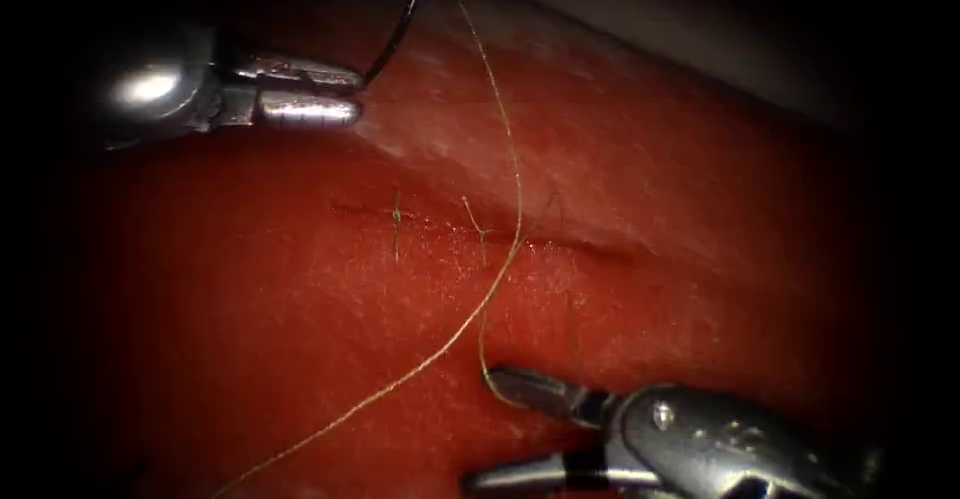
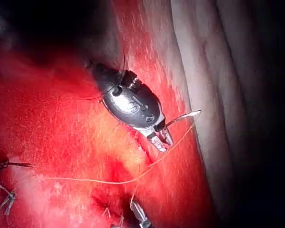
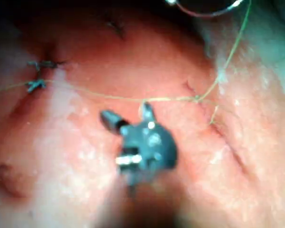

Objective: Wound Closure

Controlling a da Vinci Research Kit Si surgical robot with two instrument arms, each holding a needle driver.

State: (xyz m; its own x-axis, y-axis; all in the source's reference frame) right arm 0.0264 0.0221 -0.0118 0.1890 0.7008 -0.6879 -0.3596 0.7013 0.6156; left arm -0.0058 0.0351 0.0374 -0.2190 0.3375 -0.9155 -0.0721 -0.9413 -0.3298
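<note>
My left tool is at the upper left, above the cut's left end, with its jaws shut on the curved needle near one end. The needle is clear of the tissue and arcs upward. Thread leaves its far end and drops to the cut. From there one strand loops toward my right tool and another trails to the lower left. The right tool stands open below the cut, holding nothing, with the thread beside its upper jaw. The left wrist view has the needle in the left tool.
Two tied stitches with short cut ends cross the left half of the cut. The tissue is red. Pale fat rises behind the cut at the upper right. In the right wrist view the thread runs just past the open right tool.
</note>
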